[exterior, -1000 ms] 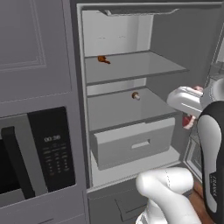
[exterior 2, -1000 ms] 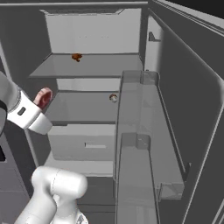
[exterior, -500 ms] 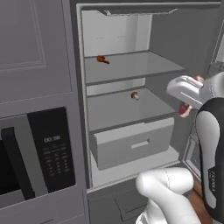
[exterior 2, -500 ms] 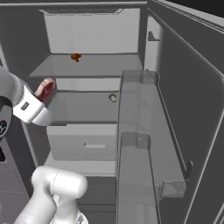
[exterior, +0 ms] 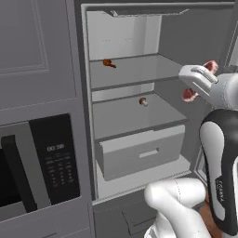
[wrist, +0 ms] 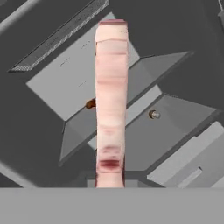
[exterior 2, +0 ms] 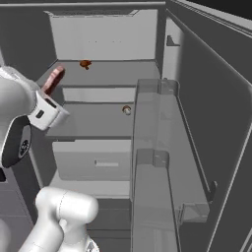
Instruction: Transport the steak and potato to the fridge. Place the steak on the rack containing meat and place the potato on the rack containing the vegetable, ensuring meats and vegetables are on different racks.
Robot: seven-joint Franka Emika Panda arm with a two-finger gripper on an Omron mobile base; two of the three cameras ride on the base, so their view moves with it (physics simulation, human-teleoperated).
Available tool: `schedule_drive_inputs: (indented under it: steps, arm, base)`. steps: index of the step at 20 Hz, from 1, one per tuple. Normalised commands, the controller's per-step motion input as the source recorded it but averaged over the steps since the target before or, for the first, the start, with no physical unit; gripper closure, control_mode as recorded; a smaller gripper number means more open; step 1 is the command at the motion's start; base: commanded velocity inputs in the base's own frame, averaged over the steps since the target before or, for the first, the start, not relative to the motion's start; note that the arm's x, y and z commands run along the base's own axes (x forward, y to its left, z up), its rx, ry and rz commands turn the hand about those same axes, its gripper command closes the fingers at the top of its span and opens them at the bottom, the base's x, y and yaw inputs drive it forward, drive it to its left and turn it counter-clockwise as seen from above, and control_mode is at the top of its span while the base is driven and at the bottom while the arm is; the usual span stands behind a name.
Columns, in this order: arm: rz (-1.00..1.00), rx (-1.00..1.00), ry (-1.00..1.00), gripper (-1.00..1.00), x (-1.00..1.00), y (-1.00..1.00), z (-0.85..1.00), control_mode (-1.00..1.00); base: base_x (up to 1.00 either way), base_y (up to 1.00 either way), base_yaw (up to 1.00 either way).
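Fingers (exterior: 197, 83) clenched on the steak (wrist: 110, 100), held edge-on; the rack containing meat (exterior: 139, 74) lies ahead, to the left.

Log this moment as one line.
pincer: shut on steak | place: raised at open fridge | upper rack: brown meat piece | lower rack: round vegetable

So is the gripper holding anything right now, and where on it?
Yes, the gripper is shut on the steak, pinching the middle of the slab; the rest sticks out on both sides of the hand.
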Motion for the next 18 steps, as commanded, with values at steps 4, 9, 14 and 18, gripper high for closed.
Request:
schedule_drive_inputs:
  steps: [4, 9, 14, 18]
  arm:
    - [0.0, 0.13, 0.01, 1.0, 0.97, -0.15, 0.19, -1.0]
    - [0.0, 0.03, 0.08, 1.0, 1.0, -0.01, -0.02, -1.0]
    - [0.0, 0.0, 0.08, 1.0, 1.0, 0.0, -0.17, -1.0]
    - [0.0, 0.0, 0.03, 1.0, 1.0, 0.0, -0.28, -1.0]
  base:
    - [0.0, 0.0, 0.0]
    - [0.0, 0.0, 0.0]
    - [0.0, 0.0, 0.0]
    - [0.0, 0.0, 0.0]
